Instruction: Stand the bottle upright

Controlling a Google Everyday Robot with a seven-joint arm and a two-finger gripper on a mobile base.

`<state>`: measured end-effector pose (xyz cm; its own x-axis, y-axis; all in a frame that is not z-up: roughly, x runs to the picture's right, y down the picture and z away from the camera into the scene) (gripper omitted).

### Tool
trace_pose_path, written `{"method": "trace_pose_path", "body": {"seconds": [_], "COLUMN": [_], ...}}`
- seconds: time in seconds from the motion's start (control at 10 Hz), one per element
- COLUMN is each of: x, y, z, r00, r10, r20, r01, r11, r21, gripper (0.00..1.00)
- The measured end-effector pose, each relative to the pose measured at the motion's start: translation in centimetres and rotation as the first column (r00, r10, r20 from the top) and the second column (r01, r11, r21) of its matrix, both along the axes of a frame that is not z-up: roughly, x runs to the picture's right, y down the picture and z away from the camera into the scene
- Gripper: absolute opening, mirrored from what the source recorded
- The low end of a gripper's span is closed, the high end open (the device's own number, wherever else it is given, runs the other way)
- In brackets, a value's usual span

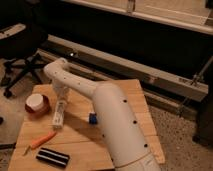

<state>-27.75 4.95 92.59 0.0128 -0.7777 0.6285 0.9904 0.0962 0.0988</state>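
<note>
The white bottle (58, 114) lies tilted on the wooden table (75, 140), lengthwise away from me, left of centre. My white arm reaches from the lower right across the table. The gripper (60, 95) hangs down from the arm's elbow-like end, right at the bottle's far end. It holds the bottle.
A round red-and-white bowl (36, 104) sits left of the bottle. An orange carrot-shaped item (41, 141) and a black bar (53, 157) lie near the front left. A small blue object (93, 118) is beside the arm. An office chair (20, 60) stands at far left.
</note>
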Motion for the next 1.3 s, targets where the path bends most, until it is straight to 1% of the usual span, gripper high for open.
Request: {"method": "trace_pose_path", "body": {"seconds": [0.3, 0.6, 1.0, 1.3], "x": [0.2, 0.4, 1.0, 1.4], "y": [-0.5, -1.3, -2.4, -2.6], "z": [-0.5, -1.2, -2.2, -2.9], "r00": [1.000, 0.999, 0.996, 0.995], "r10": [0.012, 0.026, 0.048, 0.057], "r20": [0.018, 0.046, 0.071, 0.082], "r01": [-0.012, -0.029, -0.056, -0.067], "r11": [0.9997, 0.9981, 0.9931, 0.9901], "r21": [0.020, 0.054, 0.103, 0.123], "gripper": [0.18, 0.18, 0.18, 0.18]}}
